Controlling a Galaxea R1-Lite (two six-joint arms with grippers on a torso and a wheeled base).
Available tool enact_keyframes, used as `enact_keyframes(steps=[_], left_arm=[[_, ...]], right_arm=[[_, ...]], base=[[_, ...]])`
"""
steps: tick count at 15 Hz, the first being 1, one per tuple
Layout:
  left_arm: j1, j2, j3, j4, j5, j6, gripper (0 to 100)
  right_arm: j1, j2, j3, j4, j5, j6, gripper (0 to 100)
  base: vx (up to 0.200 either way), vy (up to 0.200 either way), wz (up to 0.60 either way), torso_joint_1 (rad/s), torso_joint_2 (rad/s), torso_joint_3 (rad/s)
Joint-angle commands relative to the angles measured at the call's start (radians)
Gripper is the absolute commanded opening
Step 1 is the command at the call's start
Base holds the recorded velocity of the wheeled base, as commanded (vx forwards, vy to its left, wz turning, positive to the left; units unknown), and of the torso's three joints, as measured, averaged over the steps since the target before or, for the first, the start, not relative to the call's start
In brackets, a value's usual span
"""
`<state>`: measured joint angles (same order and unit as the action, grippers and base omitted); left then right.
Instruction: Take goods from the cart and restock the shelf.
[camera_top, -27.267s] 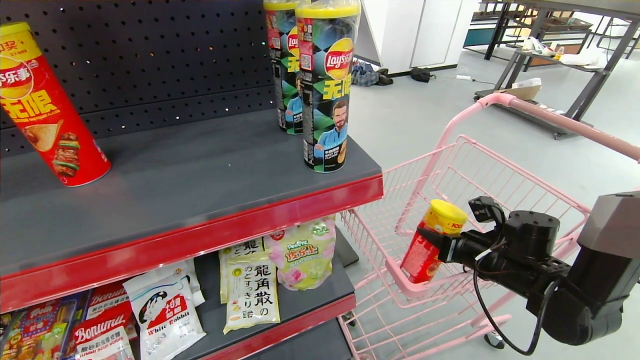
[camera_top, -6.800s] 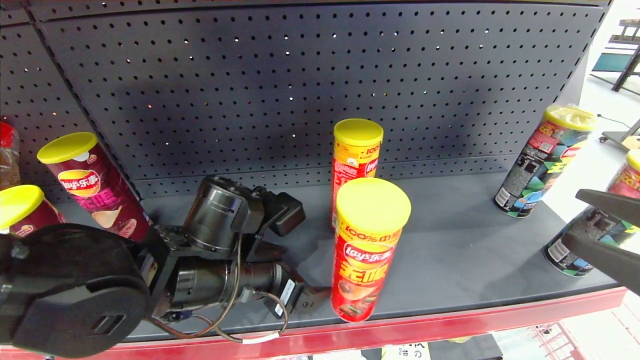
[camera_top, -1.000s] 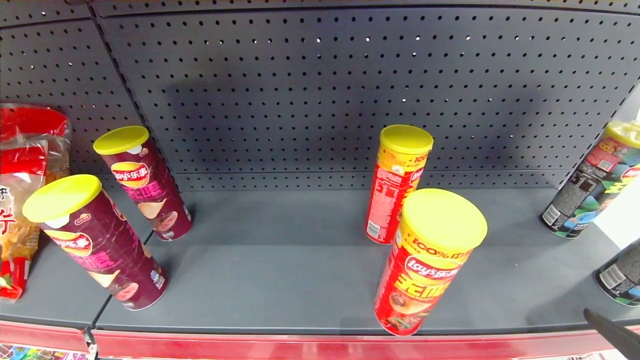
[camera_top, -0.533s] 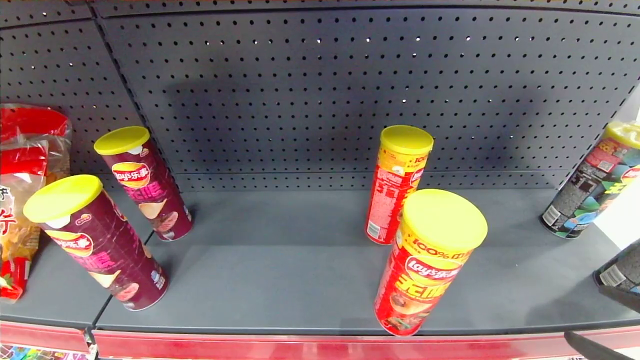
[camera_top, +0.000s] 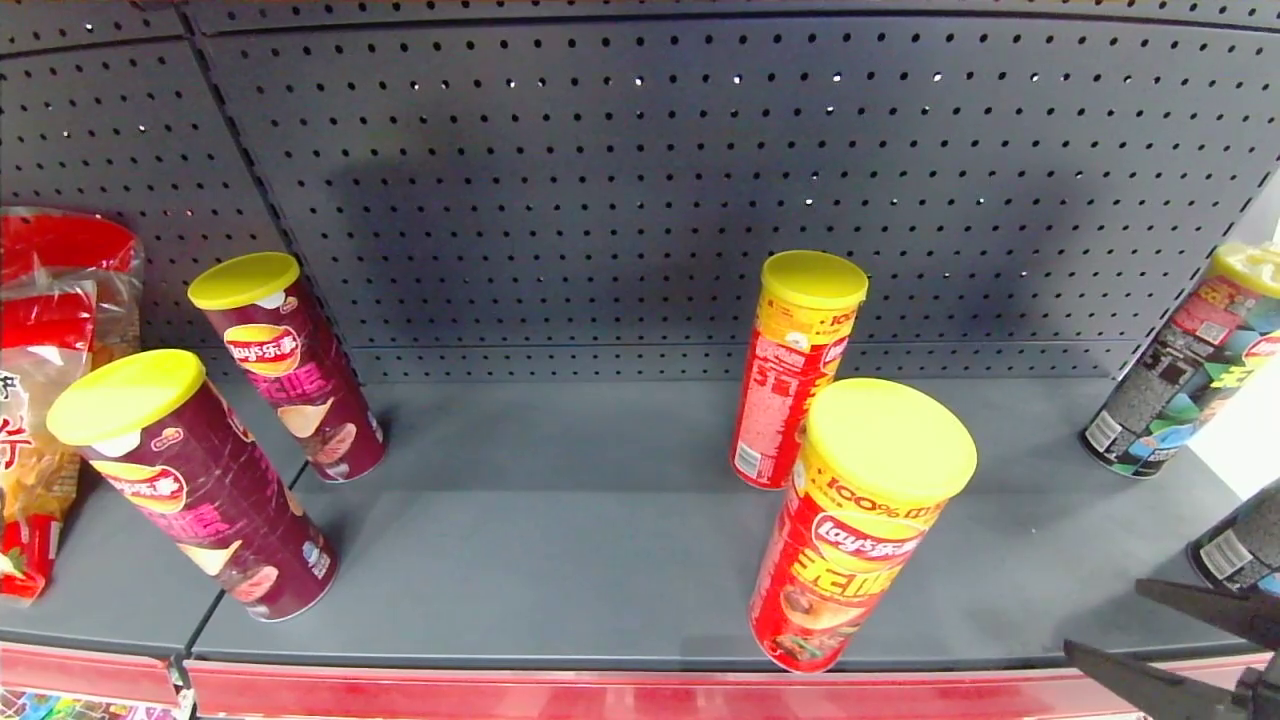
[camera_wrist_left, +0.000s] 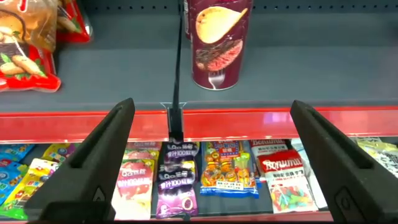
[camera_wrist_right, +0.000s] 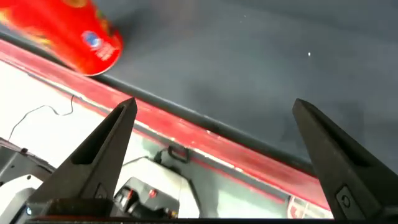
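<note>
I've got R gripper (camera_top: 1103, 617) spread wide, empty, at front-right corner of shelf (camera_top: 560, 540), near the red chips can (camera_top: 860, 520). L gripper (camera_wrist_left: 211, 104) wide too, empty.

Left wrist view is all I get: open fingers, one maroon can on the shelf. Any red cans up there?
Observer: Two. The front red can stands near the front edge of the shelf, with the rear red can behind it. Both are right of centre.
Operator: Where's the right gripper?
Observer: The right gripper is at the shelf's front edge, to the right of the front red can, open and empty.
Operator: Only one maroon can?
Observer: No, a second maroon can stands farther back, by the pegboard.
</note>
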<state>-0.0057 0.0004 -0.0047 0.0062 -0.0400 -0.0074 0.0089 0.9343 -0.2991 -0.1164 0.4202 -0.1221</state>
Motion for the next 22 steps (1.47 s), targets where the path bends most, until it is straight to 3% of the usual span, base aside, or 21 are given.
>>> enact_keyframes(steps=[1, 5, 10, 22], left_arm=[[0.000, 0.000, 0.000, 0.000, 0.000, 0.000, 100], [0.000, 0.000, 0.000, 0.000, 0.000, 0.000, 100], [0.000, 0.000, 0.000, 0.000, 0.000, 0.000, 100], [0.000, 0.000, 0.000, 0.000, 0.000, 0.000, 100]], right_arm=[[0.005, 0.136, -0.049, 0.000, -0.003, -0.002, 100], [0.151, 0.218, -0.089, -0.002, -0.052, 0.006, 100], [0.266, 0.311, -0.127, -0.003, -0.129, 0.006, 100], [0.371, 0.443, -0.178, -0.049, -0.193, 0.004, 100]], base=[[0.000, 0.000, 0.00, 0.000, 0.00, 0.000], [0.000, 0.000, 0.00, 0.000, 0.00, 0.000], [0.000, 0.000, 0.00, 0.000, 0.00, 0.000], [0.000, 0.000, 0.00, 0.000, 0.00, 0.000]])
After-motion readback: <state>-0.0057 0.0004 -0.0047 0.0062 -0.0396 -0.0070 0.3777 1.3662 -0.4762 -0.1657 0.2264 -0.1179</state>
